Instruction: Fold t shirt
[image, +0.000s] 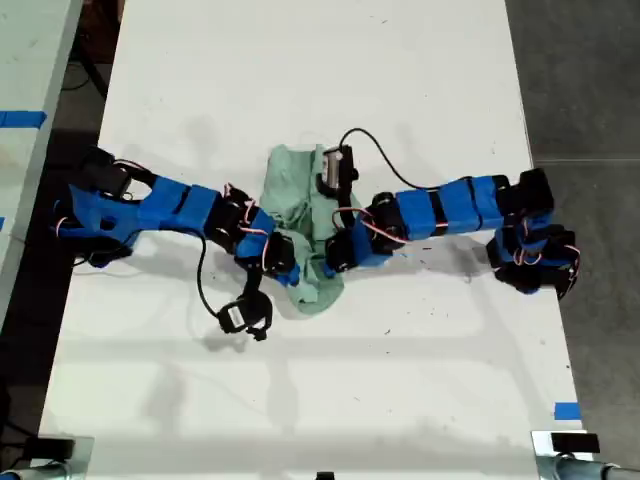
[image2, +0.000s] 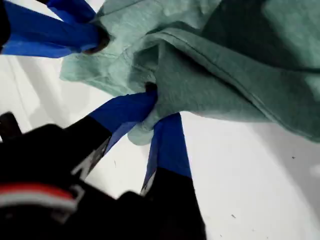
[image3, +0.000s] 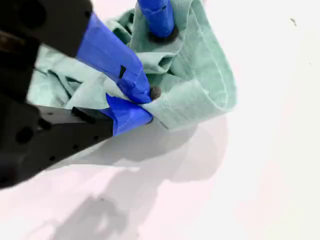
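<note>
On the white table (image: 400, 380), seen from above in the exterior view, the t shirt (image: 295, 185) lies bunched and wrinkled a little above the middle. Two blue-and-black arms reach in over it, one from the exterior view's left (image: 170, 210) and one from the exterior view's right (image: 450, 210). Their tips meet over the lower half of the cloth and hide much of it. I cannot tell from the wrist views which of these arms is which.

The wrist views show what that overhead view cannot. My first gripper (image2: 150, 107) is clenched on a gathered pinch of the t shirt (image2: 225, 75), its blue-taped jaws pressed together with cloth bulging between them. A blue finger of the other gripper (image2: 65, 35) touches the fabric just beside it. My second gripper (image3: 147, 105) is likewise clamped, biting a folded, stitched hem of the t shirt (image3: 200, 85) that curls up off the table. Another blue fingertip (image3: 157, 17) presses on the cloth nearby.

A black cable (image: 375, 150) loops over the table just beside the shirt. Small strips of blue tape sit at the exterior view's lower right (image: 566, 410) and upper left (image: 20, 118).
</note>
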